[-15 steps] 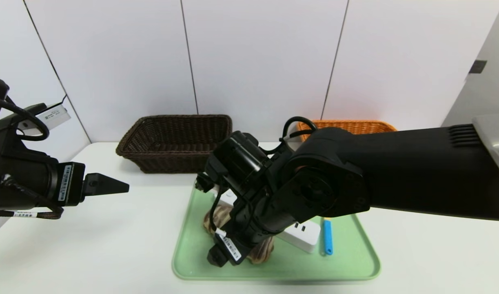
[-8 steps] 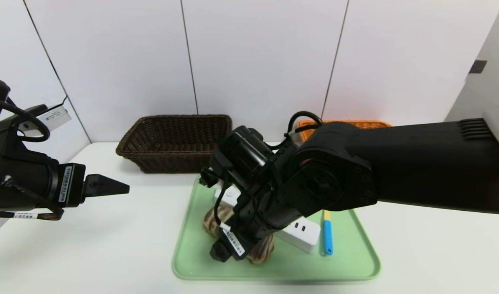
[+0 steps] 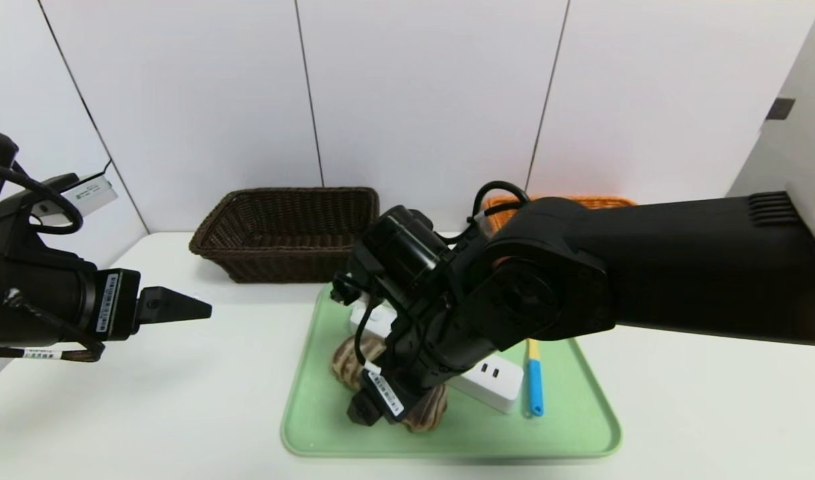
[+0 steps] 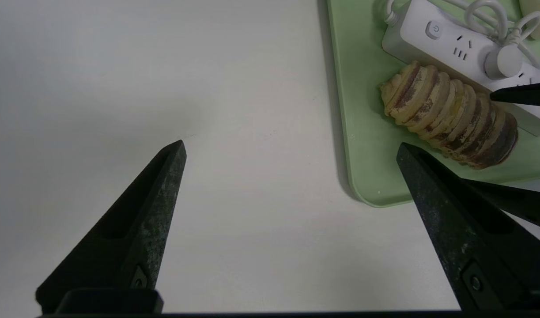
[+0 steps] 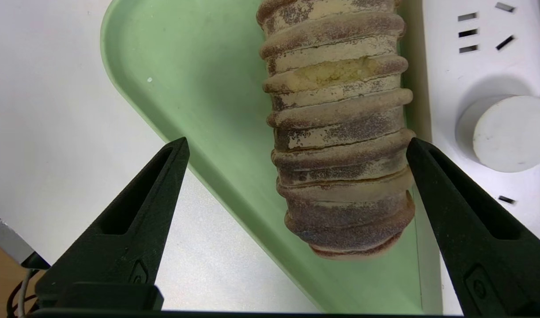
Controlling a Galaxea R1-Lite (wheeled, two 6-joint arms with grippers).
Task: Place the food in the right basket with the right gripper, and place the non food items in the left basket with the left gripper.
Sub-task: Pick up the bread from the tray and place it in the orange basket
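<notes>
At the lower middle of the head view, a pale green tray [image 3: 580, 433] lies on the white table [image 3: 147, 413], and the right gripper [image 5: 296, 145] hangs over its left half with the jaws spread wide. In the right wrist view one jaw tip stands over the tray's rim and the other sits at the seam between the loaf [image 5: 338, 128] and the power strip [image 5: 481, 66], so the loaf is between them and not pinched. The loaf lies flat on the tray, its long axis slanting from the tray's near middle back toward its far left; it is oblong, ringed with ridges, brown with cream stripes and a pale yellow split in one ridge. The white power strip lies just beside it on the right, parallel, touching or nearly so, with a round white plug in one socket. Right of the strip lies a spoon [image 3: 534, 387] with a blue handle and a yellow neck, pointing front to back.

At the left edge the left gripper [image 4: 292, 148] hovers over bare table, jaws spread, holding nothing.

Farther back a dark brown basket [image 3: 284, 233] stands upper left of the tray, and an orange basket [image 3: 580, 202] shows behind the right arm. White wall panels close the scene.
</notes>
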